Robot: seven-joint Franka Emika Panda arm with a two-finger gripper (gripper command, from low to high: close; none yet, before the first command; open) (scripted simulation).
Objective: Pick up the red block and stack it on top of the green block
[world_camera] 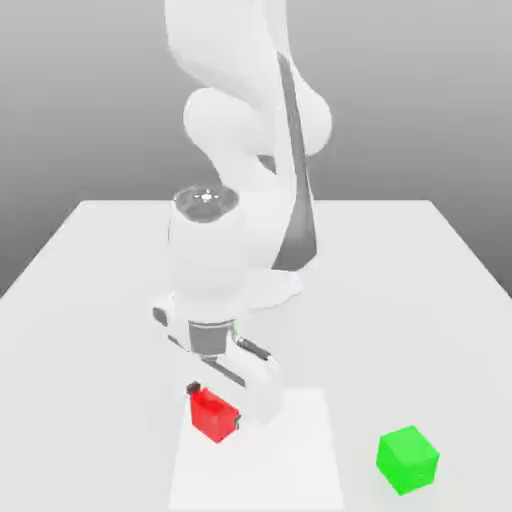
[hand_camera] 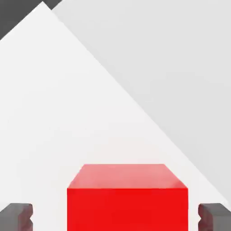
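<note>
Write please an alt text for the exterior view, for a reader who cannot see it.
A white robot arm reaches down to a red block on a white table, its gripper placed around the block. A green block sits apart on the table, toward the exterior view's right.

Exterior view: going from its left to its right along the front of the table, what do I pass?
Red block with the gripper down around it, then bare table, then the green block standing alone.
</note>
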